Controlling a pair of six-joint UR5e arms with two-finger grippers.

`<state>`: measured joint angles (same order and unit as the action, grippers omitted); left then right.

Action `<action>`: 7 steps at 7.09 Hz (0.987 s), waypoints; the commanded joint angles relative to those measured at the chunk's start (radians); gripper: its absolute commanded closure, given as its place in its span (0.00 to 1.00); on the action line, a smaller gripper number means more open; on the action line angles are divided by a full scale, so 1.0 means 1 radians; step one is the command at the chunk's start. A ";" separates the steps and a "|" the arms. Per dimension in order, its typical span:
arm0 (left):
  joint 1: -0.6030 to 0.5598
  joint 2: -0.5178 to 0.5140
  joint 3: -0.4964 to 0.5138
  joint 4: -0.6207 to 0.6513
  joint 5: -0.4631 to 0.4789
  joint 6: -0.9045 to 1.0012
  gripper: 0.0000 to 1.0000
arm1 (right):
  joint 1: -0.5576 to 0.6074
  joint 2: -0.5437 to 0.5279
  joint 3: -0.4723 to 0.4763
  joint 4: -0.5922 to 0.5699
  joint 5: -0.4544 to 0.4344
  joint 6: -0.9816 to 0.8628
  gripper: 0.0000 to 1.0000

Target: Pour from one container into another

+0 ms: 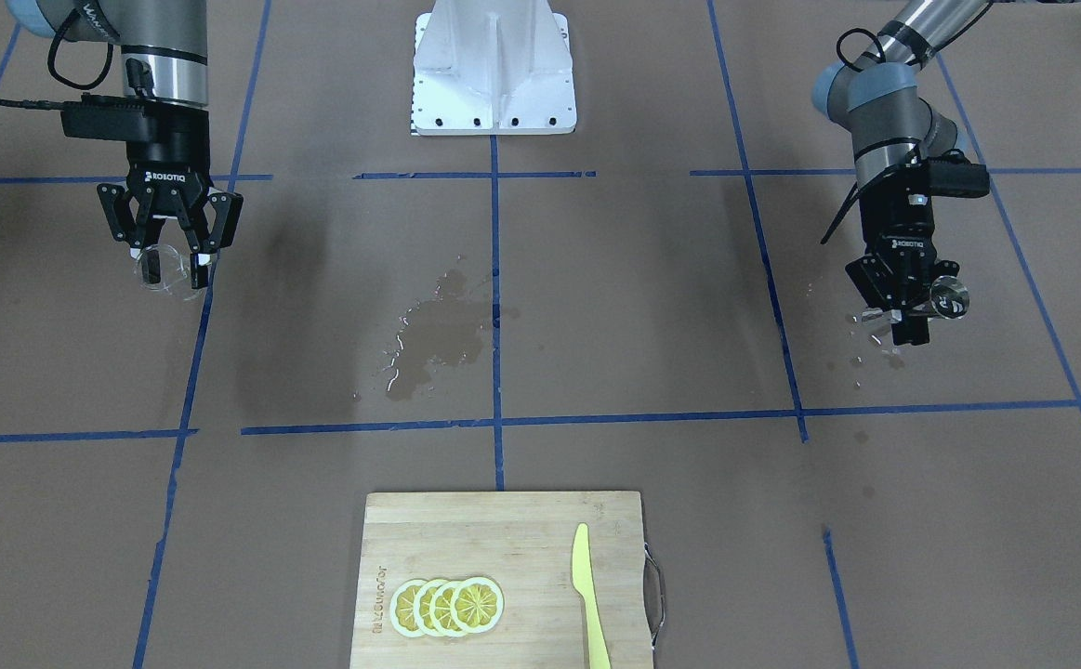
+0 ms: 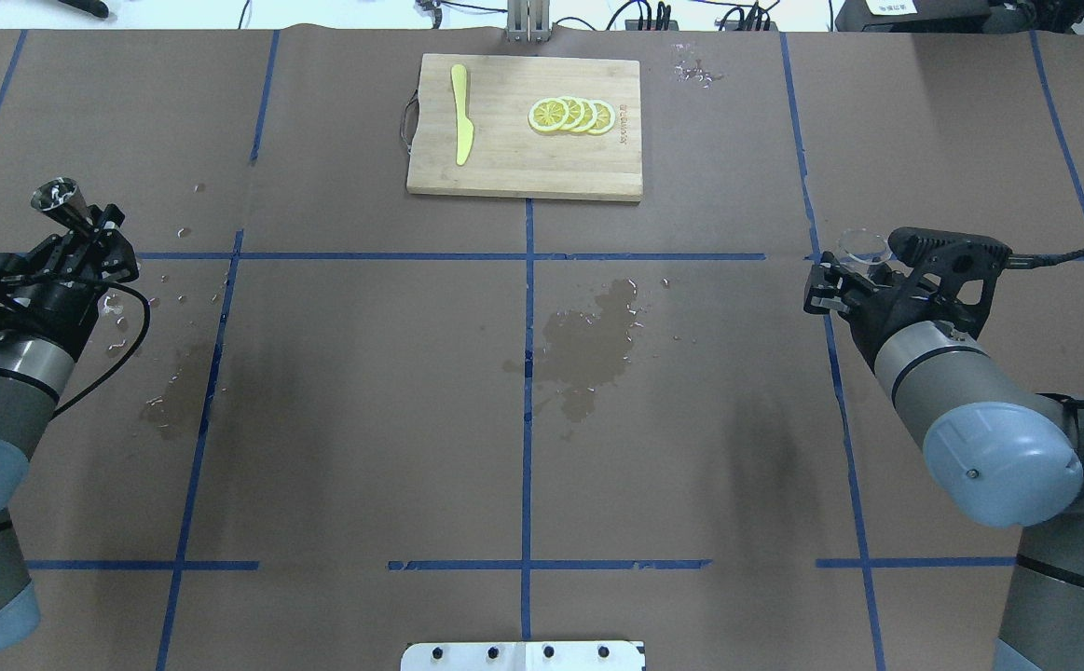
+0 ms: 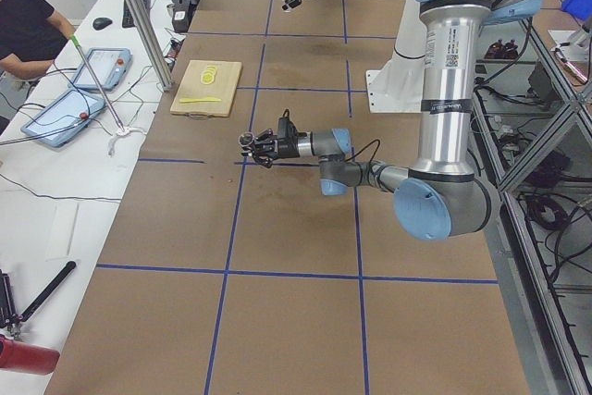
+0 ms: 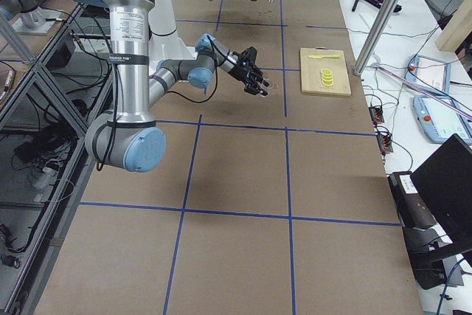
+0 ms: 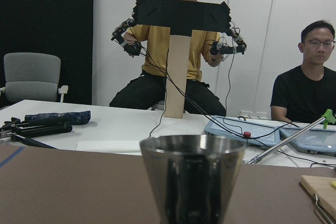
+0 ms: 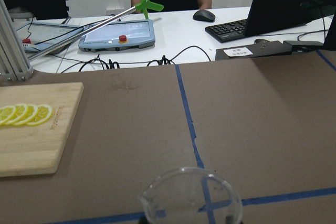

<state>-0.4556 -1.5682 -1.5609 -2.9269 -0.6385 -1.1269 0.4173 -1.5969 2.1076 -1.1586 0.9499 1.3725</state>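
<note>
Jigger (image 2: 64, 203) is at the far left of the overhead view, its wide cone sticking out toward the upper left. We see the left gripper (image 2: 94, 228) with its jaws clamped on it, held above the table (image 2: 364, 447). In the left wrist view its open mouth faces up; we cannot tell if it holds any liquid. Just right of that we note small wet spots (image 2: 173, 391) on the brown paper. At centre is a larger wet patch (image 2: 588, 349). At upper centre is a cutting board (image 2: 523, 172), with a yellow knife (image 2: 460, 126) on its left part and lemon slices (image 2: 571, 115) on its right. At mid right, the glass cup (image 2: 863, 245) is upright with its rim showing. The right gripper (image 2: 847, 275) has its jaws closed on the cup, well apart from the jigger.
</note>
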 commanded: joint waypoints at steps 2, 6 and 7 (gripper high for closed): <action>0.118 0.005 0.001 0.076 0.121 -0.066 1.00 | -0.003 -0.098 -0.155 0.350 -0.078 0.000 1.00; 0.198 0.004 0.045 0.134 0.229 -0.109 1.00 | -0.058 -0.110 -0.167 0.352 -0.183 0.008 1.00; 0.207 0.004 0.047 0.134 0.253 -0.119 1.00 | -0.067 -0.110 -0.167 0.352 -0.195 0.011 1.00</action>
<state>-0.2620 -1.5645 -1.5204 -2.7948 -0.4123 -1.2323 0.3643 -1.7065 1.9434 -0.8071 0.7772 1.3804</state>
